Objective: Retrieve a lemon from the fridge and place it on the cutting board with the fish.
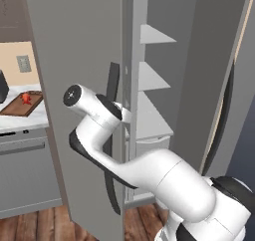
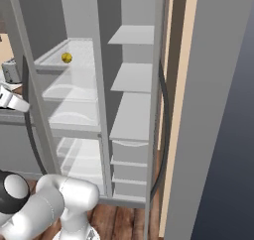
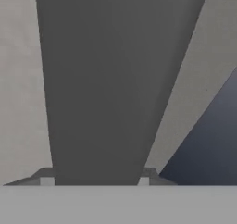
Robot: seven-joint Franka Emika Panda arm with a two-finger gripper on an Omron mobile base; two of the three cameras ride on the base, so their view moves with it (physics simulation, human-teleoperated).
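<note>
Straddling a dark vertical handle (image 3: 106, 89), the gripper (image 3: 95, 179) has one fingertip (image 3: 46, 180) on each side of the bar, set about as far apart as the bar is wide; I cannot tell whether they press on it. In the left base view the arm (image 1: 149, 170) reaches up to the edge of the left door (image 1: 74, 60) of the fridge (image 2: 131, 115), where that long handle runs down. Both doors stand open. Inside, the lemon (image 2: 66, 57) sits on an upper shelf (image 2: 82, 53) in the left compartment, toward its front. Well off to the left, the cutting board (image 1: 17, 107) lies on the kitchen counter, with the fish (image 1: 26, 99) resting on it.
</note>
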